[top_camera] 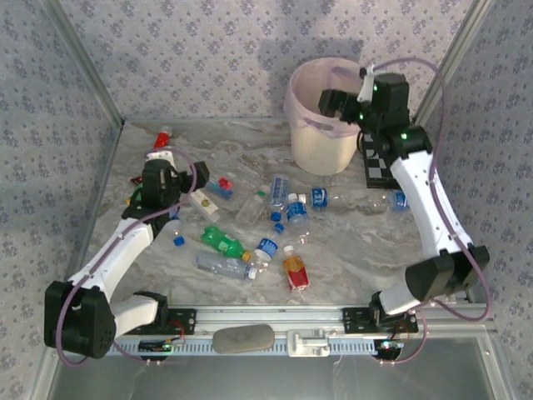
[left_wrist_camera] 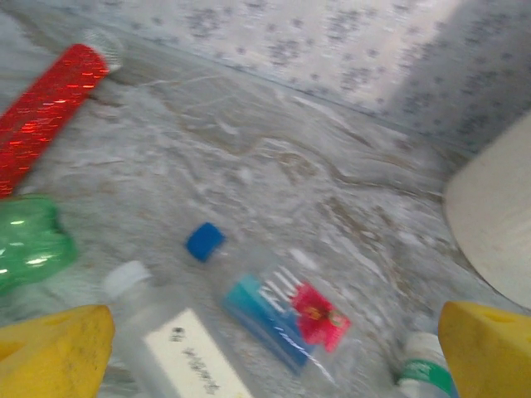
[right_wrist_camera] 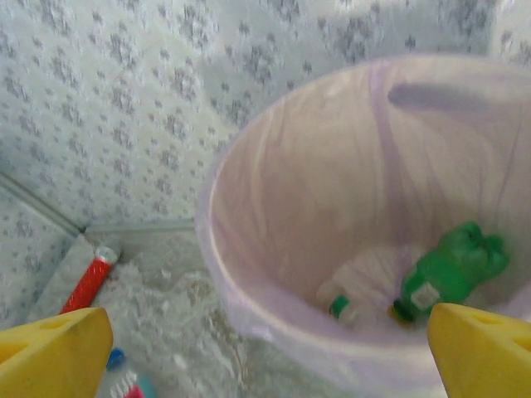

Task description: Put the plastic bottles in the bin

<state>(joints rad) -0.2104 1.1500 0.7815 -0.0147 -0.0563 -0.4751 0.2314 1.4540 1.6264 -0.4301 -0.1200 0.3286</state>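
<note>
The bin point(top_camera: 301, 83), cream with a lilac bag, stands at the back right. My right gripper point(top_camera: 337, 104) hovers over its rim, open and empty. In the right wrist view the gripper point(right_wrist_camera: 270, 352) looks into the bin point(right_wrist_camera: 249, 274), where a green bottle point(right_wrist_camera: 452, 269) and a clear green-capped bottle point(right_wrist_camera: 357, 300) lie. Several plastic bottles lie mid-table, among them a green one point(top_camera: 223, 242) and an orange-filled one point(top_camera: 296, 271). My left gripper point(top_camera: 193, 179) is open above a clear bottle with a blue-red label point(left_wrist_camera: 282, 311), beside a white-labelled bottle point(left_wrist_camera: 187, 352).
A long red tube point(top_camera: 160, 143) lies at the back left, near the wall. A black-and-white checkerboard point(top_camera: 379, 167) lies right of the bin. A green bottle point(left_wrist_camera: 29, 240) sits left of my left gripper. A grey pad point(top_camera: 243, 338) rests on the front rail.
</note>
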